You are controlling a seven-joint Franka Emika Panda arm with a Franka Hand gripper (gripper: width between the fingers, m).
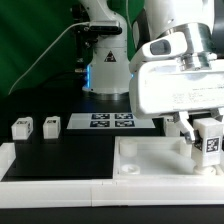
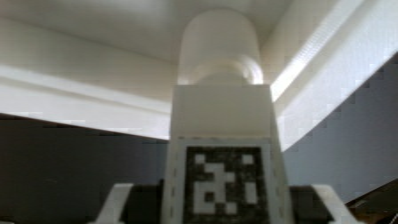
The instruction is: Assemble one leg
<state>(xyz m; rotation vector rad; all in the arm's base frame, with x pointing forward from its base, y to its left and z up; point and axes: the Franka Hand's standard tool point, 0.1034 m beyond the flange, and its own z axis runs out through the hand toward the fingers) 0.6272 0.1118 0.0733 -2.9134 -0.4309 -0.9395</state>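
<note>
Exterior view, four o'clock: white arm (image 1: pixel 175 85) points downward, gripper (image 1: pixel 206 126) clamped around a small white plastic leg block (image 1: pixel 209 138); its black-and-white square tag (image 1: pixel 211 148) is blurred.

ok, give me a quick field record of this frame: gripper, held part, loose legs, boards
gripper: gripper shut on held leg
held leg: upright, tag facing the exterior camera
position: over the exterior view's right end of the large flat white part; whether it is seated, cannot tell
loose legs: first loose leg, second loose leg, at the exterior view's left
marker board: marker board, behind the flat part
</note>
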